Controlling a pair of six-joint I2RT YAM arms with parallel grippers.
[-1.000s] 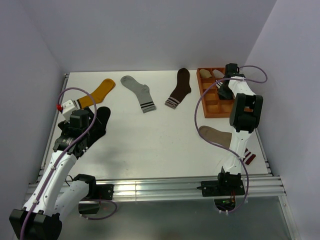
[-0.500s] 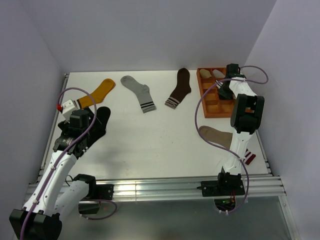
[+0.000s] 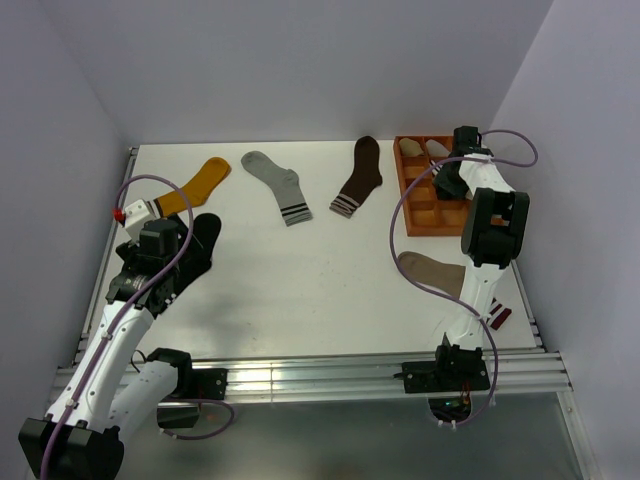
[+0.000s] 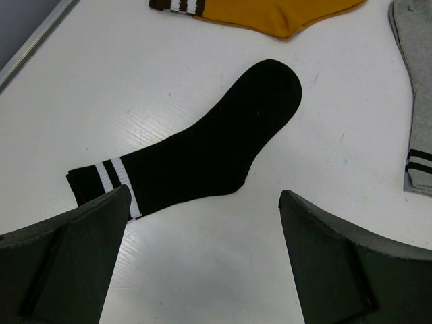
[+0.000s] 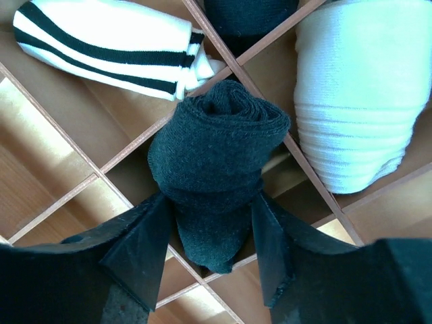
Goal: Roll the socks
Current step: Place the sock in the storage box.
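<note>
Socks: several task items logged, near to far. Taupe sock [image 3: 430, 272] lies flat on the white desk [image 3: 300, 290] beside the right arm, its maroon-and-white cuff toward the near edge. Black sock with white cuff stripes [image 4: 202, 152] lies flat at the left, directly under the left end effector [image 4: 204, 202], which hovers apart from it with jaws spread wide, grasping nothing. Beyond it lie a mustard sock [image 3: 200, 182], a grey sock [image 3: 275, 180] and a dark brown sock [image 3: 362, 175], well apart from one another along the far edge. Rolled charcoal sock [image 5: 216, 142] sits in the orange wooden tray [image 3: 420, 215] at the far right, over a crossing of dividers; which compartment, cannot tell. Right end effector [image 5: 212, 202] flanks the roll, fingers touching both sides; clenched or released, cannot tell. Neighbouring cells hold a white roll with black stripes [image 5: 101, 47] and a plain white roll [image 5: 358, 101]. Versus the earlier top views: arms and socks in the same places. Plain pale lavender walls [image 3: 300, 60] enclose the desk.
</note>
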